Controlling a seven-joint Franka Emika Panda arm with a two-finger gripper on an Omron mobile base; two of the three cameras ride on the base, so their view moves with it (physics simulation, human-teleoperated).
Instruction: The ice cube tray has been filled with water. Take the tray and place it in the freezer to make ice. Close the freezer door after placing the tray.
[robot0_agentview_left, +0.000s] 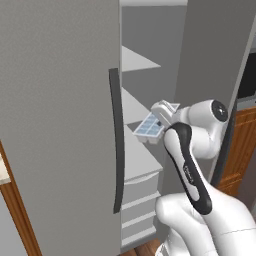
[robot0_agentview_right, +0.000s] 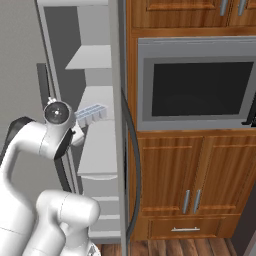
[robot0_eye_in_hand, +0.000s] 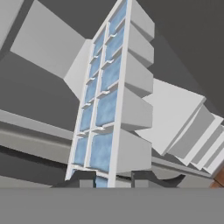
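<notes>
Tray: the ice cube tray (robot0_agentview_left: 149, 127) is held in the air at the mouth of the open freezer (robot0_agentview_left: 145, 60), just above a white shelf (robot0_agentview_left: 140, 155) and not resting on it.
Water: pale blue water (robot0_eye_in_hand: 101, 151) shows in both rows of cells, none seen spilled.
Jaws: the gripper (robot0_eye_in_hand: 107, 178) is closed narrow on one long edge of the tray, a finger on each side of that edge.
Key relation: the tray's long axis runs aslant across the jaws, with an end sticking out on either side of the hand; it is level or nearly so in the right base view.
Arm pose: forearm reaching up and forward from the base, wrist bent so the hand points into the freezer, between the freezer door (robot0_agentview_right: 122, 150) and the plain grey door (robot0_agentview_left: 55, 125).
Judgement: the tray seems ready to go further in over the shelf, then down; the door is not yet closed.
</notes>
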